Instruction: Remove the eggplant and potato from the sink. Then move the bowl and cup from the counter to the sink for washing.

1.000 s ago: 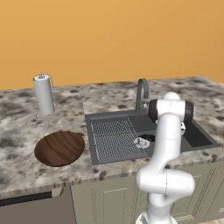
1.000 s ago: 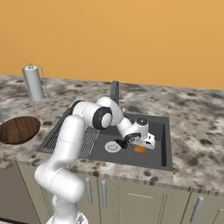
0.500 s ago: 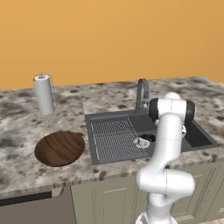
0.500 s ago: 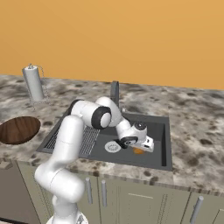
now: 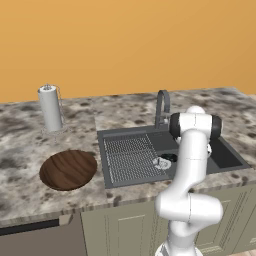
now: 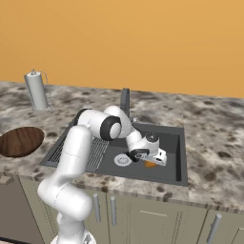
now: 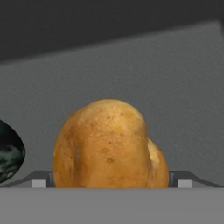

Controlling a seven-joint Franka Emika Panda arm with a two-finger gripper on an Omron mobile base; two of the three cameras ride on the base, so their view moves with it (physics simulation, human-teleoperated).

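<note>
We see the potato (image 7: 109, 144) filling the space between our wide-spread jaws; the eggplant (image 7: 9, 153) crowds one side; bare sink (image 7: 131, 65) floor lies beyond.

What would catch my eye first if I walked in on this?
Probably the white robot arm bent down into the dark sink, its open gripper right over an orange-tan potato. After that, the big brown wooden bowl on the speckled counter left of the sink.
</note>
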